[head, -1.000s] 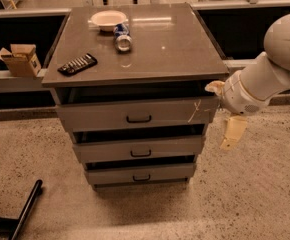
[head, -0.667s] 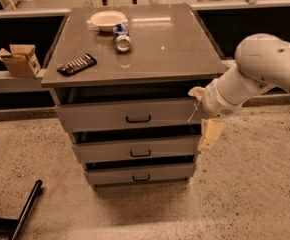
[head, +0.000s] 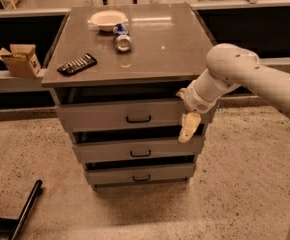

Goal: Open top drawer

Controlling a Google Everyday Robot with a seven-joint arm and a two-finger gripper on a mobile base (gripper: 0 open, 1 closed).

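Observation:
The top drawer [head: 110, 115] is the widest grey drawer, just under the cabinet's top, with a small black loop handle [head: 138, 119] at its centre. Its front stands a little forward of the cabinet body. My gripper [head: 189, 127] hangs from the white arm [head: 245, 76] in front of the drawer's right end, about a hand's width right of the handle. It covers the right end of the drawer front.
Two narrower grey drawers [head: 137, 150] [head: 140, 174] sit below. On the cabinet top [head: 160, 44] lie a white bowl [head: 107, 19], a soda can [head: 122, 37] on its side and a black remote [head: 77, 64]. A cardboard box [head: 20, 59] sits left. A black bar [head: 22, 211] lies on the floor.
The arm and gripper have swung left, from beside the cabinet's right side to in front of the top drawer's right end. The drawers have not moved.

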